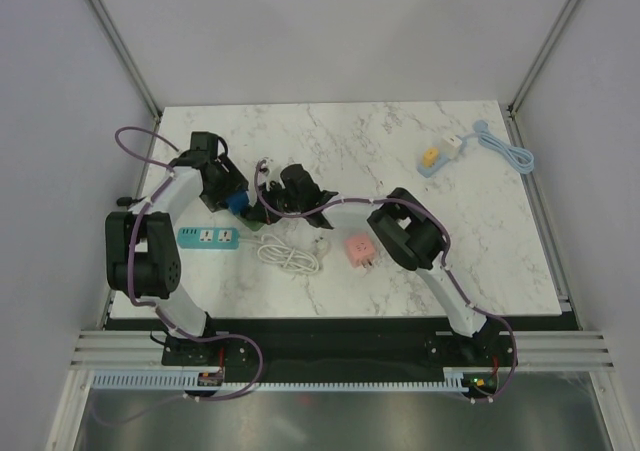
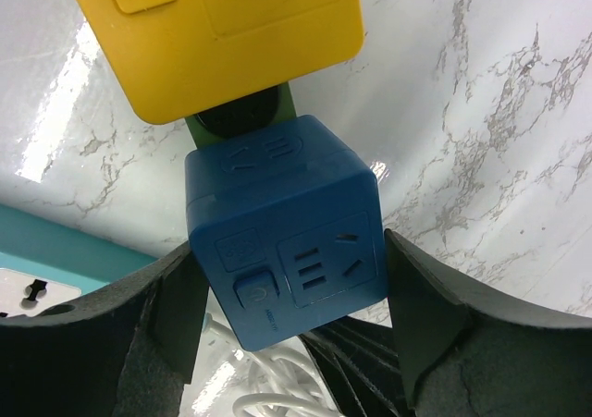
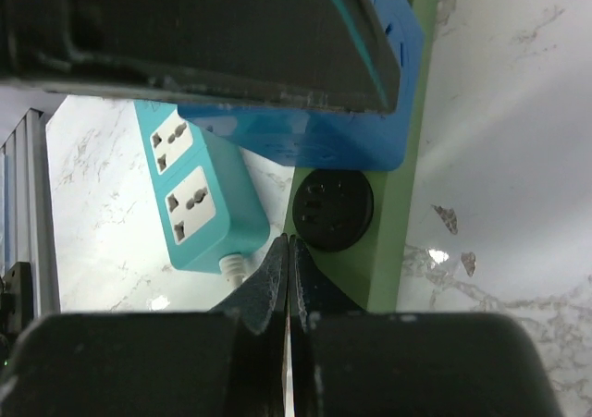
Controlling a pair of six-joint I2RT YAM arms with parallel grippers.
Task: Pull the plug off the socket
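left gripper (image 2: pixel 291 274): my fingers (image 2: pixel 162 320) are spread, one on each side of the blue cube (image 2: pixel 282 241), pads right up against its side walls (whether they press on it, I cannot tell).
blue cube: sits on the green bar (image 2: pixel 282 103) at the left-middle of the table (image 2: pixel 499 112), just beyond the teal strip (image 3: pixel 199 195); its socket face and small button face my left wrist camera.
green bar: lies flat on the marble and runs out from under the blue cube; a black round socket (image 3: pixel 333 209) is set in it just beside the cube.
yellow cube (image 2: pixel 231 29): just past the blue cube along the bar, socket face toward the same camera.
right gripper (image 3: pixel 289 264): my fingers are pressed together with nothing between them, tips at the green bar beside the black socket; I cannot tell if they touch it.
teal strip: flat on the table, sockets up, apart from the bar.
white cord (image 1: pixel 290 253): coiled just right of the teal strip.
pink cube (image 1: pixel 358 249): right of the cord, near my right elbow.
yellow adapter (image 1: pixel 430 158): far right, on a light-blue cable (image 1: pixel 505 149), well apart from the rest.
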